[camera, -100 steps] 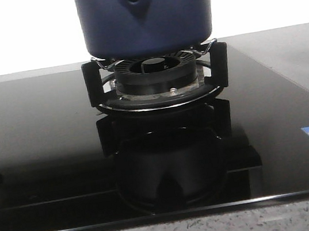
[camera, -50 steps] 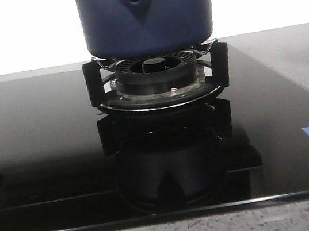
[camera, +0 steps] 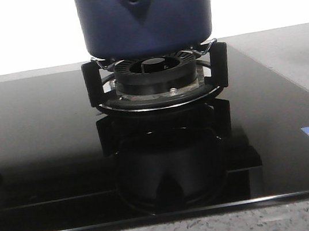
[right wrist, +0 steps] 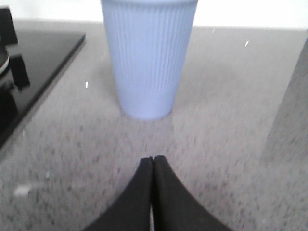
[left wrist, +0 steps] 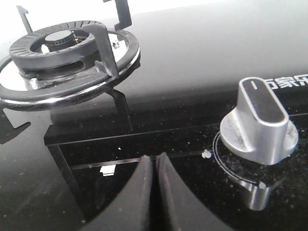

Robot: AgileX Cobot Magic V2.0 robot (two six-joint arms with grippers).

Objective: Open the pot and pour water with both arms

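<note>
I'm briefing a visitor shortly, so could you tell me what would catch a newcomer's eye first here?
The dark blue pot dominates, sitting on the burner grate at the middle of the glossy black cooktop. Next, a ribbed pale blue cup stands upright on the speckled counter before the shut right gripper, beside the cooktop.

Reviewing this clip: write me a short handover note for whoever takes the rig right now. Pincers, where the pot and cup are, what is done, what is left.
Left pincer: shut, empty, over the black glass hob near the silver knob and an uncovered burner.
Right pincer: shut, empty, over the grey counter, facing the pale blue ribbed cup, not touching it.
The pot: sits on the burner grate at the middle of the front view; its top is cut off, so the lid cannot be seen.
Done: nothing evident; neither arm holds anything.
Left: open the pot, pick up the cup, pour the water.
</note>
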